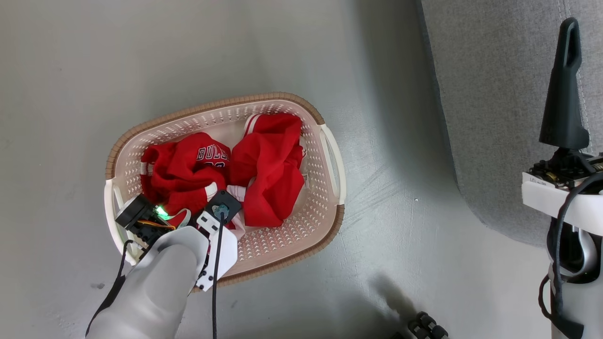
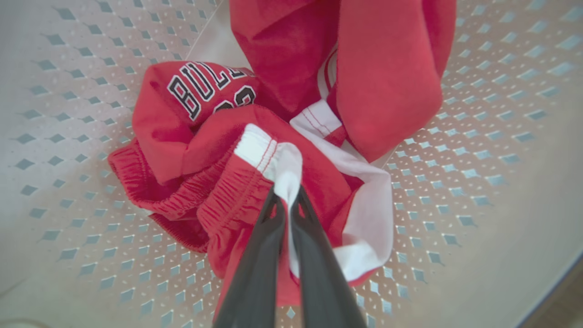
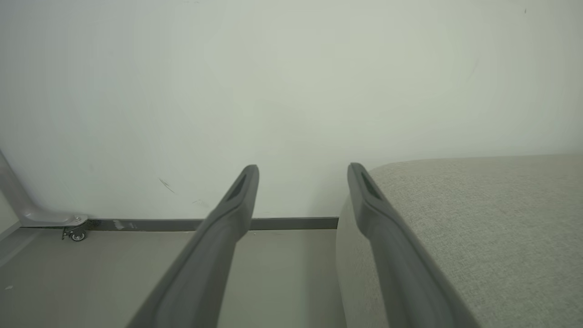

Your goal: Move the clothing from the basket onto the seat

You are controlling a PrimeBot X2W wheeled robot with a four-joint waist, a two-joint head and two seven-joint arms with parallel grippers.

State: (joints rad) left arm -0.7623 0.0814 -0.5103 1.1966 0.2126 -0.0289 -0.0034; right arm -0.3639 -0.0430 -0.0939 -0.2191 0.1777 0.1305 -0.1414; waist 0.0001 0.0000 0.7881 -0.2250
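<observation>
The cream basket [image 1: 332, 160] stands on the floor with the red clothing inside. One crumpled garment [image 1: 268, 165] lies on the right, and one with black-and-white lettering [image 1: 186, 167] on the left. My left arm reaches down into the basket's near corner. In the left wrist view my left gripper [image 2: 287, 197] is shut on the white trim of the lettered garment [image 2: 191, 136], just above the perforated basket floor [image 2: 478, 159]. My right gripper [image 3: 304, 171] is open and holds nothing. It is raised beside the grey seat [image 3: 478, 228], whose rounded edge [image 1: 490, 103] lies to the right of the basket.
Grey floor [image 1: 141, 52] surrounds the basket. A pale wall [image 3: 291, 91] with a dark baseboard stands ahead of the right gripper. A metal leg on a small caster [image 3: 76, 235] is at that view's left. Dark wheels [image 1: 426, 327] show at the head view's bottom edge.
</observation>
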